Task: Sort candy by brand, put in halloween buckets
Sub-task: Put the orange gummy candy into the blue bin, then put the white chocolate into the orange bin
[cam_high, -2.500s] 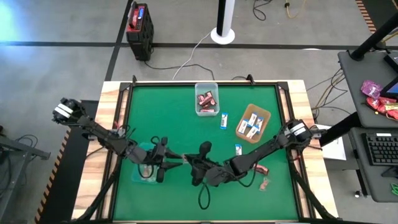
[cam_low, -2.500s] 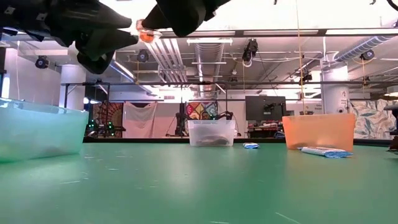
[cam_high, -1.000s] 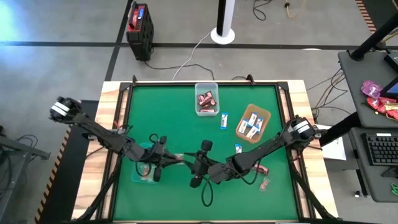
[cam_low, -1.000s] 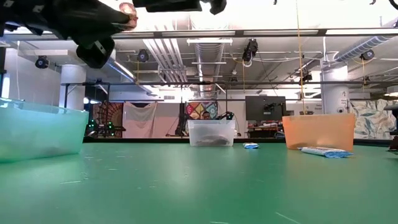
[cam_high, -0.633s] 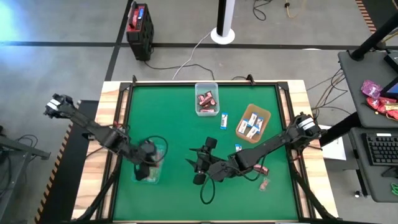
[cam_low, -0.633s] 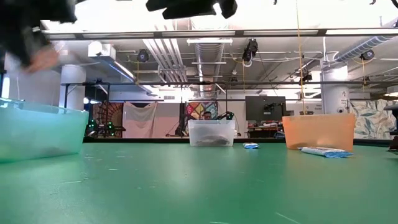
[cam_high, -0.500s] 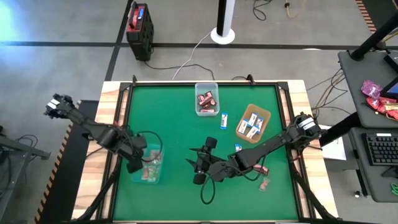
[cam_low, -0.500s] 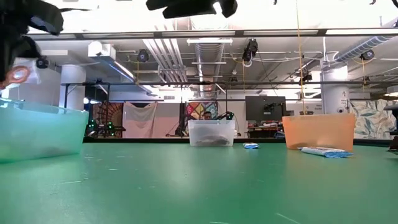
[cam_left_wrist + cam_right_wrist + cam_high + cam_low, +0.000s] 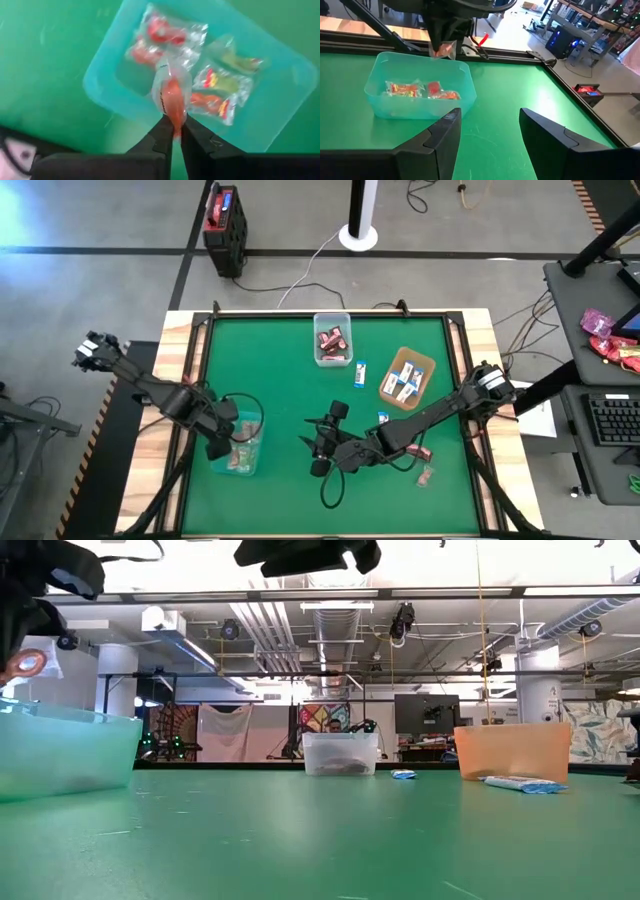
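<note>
The table's green top (image 9: 290, 390) looks like matt felt or baize, marked with fine pale scuffs in the low view, and its border (image 9: 176, 360) is pale unfinished-looking wood. The teal-tinted rectangular tub (image 9: 280, 95) is smooth translucent plastic with a soft sheen, and the candies in it (image 9: 220, 82) wear clear, crinkled glossy film, as does the clear-wrapped reddish candy (image 9: 172, 92) above it. The dark gripper fingers (image 9: 440, 145) look like smooth matt plastic.
</note>
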